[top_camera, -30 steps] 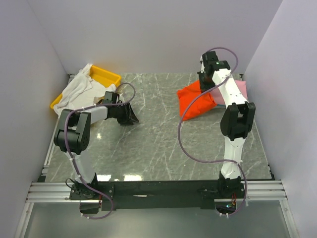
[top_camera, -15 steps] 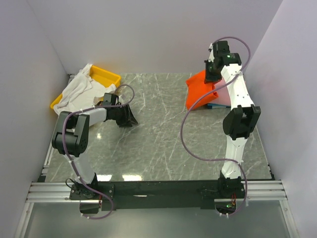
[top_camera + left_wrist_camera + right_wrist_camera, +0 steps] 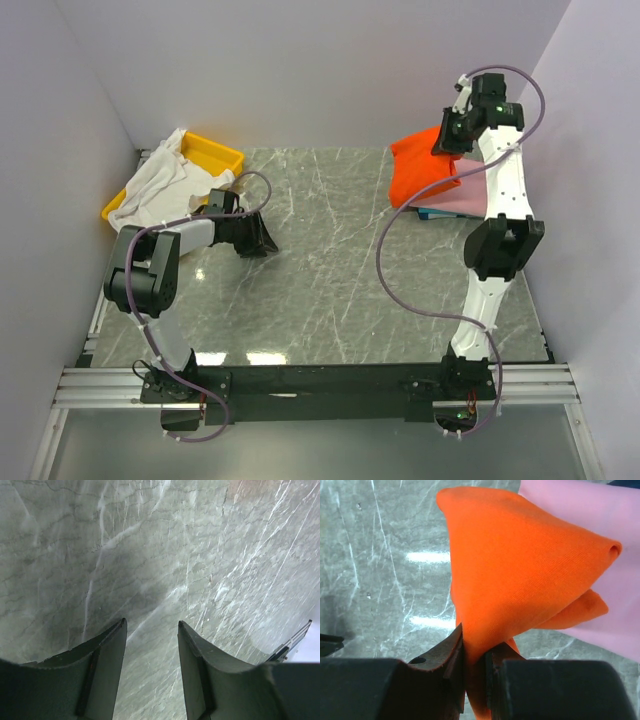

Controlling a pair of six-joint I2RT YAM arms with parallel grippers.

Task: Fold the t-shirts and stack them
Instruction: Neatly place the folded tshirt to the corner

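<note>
The orange-red t-shirt [image 3: 520,570] hangs from my right gripper [image 3: 472,645], whose jaws are clenched on a pinch of its cloth. The rest drapes away from my fingers in a loose, bunched cone, raised off the surface. Directly below and beyond it lies the pale pink t-shirt [image 3: 600,540], spread flat, and a sliver of the dark blue t-shirt [image 3: 432,213] peeks out from under the pink one's near edge. So two shirts already lie one on the other beneath my right tool.

I judge that I am in the stacking step for the orange-red one: carrying it over the pile to set it on top. It does not look neatly folded as it hangs. The next move therefore calls for lowering it slowly and dragging it so the cloth lays out flat and square on the pink, and only then letting go.

My left gripper [image 3: 150,625] is released, its jaws apart with nothing between them, hovering close over the bare marble table [image 3: 200,555]. Behind it, the white t-shirt [image 3: 160,180] lies crumpled, draped over the yellow tray [image 3: 215,152]. I judge that it is the one left to fetch.
</note>
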